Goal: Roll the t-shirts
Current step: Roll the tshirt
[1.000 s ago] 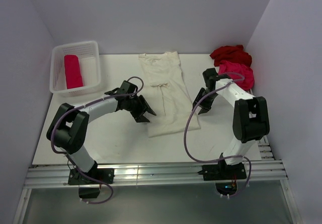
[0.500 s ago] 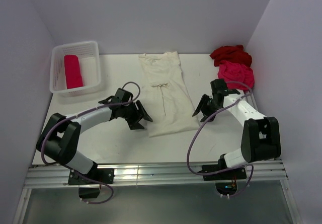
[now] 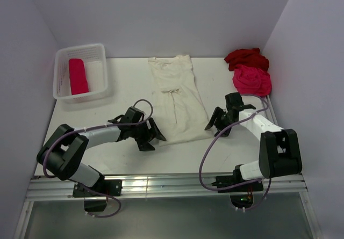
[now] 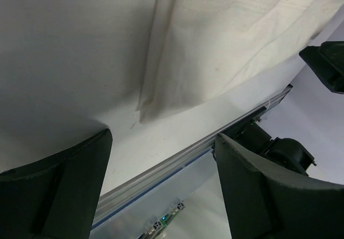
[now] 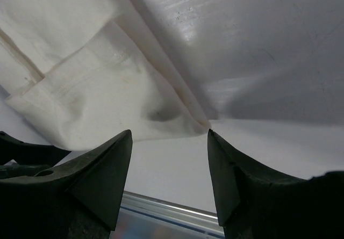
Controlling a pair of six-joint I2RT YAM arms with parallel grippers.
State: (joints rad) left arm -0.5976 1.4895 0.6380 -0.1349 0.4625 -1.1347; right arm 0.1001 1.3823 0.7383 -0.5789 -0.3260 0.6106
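Note:
A cream-white t-shirt (image 3: 177, 96) lies folded lengthwise on the white table, collar at the far edge, hem toward me. My left gripper (image 3: 154, 138) is open and empty, low beside the hem's left corner (image 4: 148, 113). My right gripper (image 3: 213, 126) is open and empty, low beside the hem's right corner (image 5: 201, 123). A dark red t-shirt (image 3: 246, 58) and a bright pink-red t-shirt (image 3: 251, 80) lie bunched at the far right. A rolled pink-red t-shirt (image 3: 78, 76) sits inside the white basket (image 3: 102, 72).
The white slatted basket stands at the far left corner. Grey walls close in on the left, back and right. The table's metal front rail (image 3: 161, 184) runs along the near edge, also seen in the left wrist view (image 4: 177, 164).
Both arms have lowered and moved toward me, from beside the shirt's middle down to its hem corners. The shirts have not moved.

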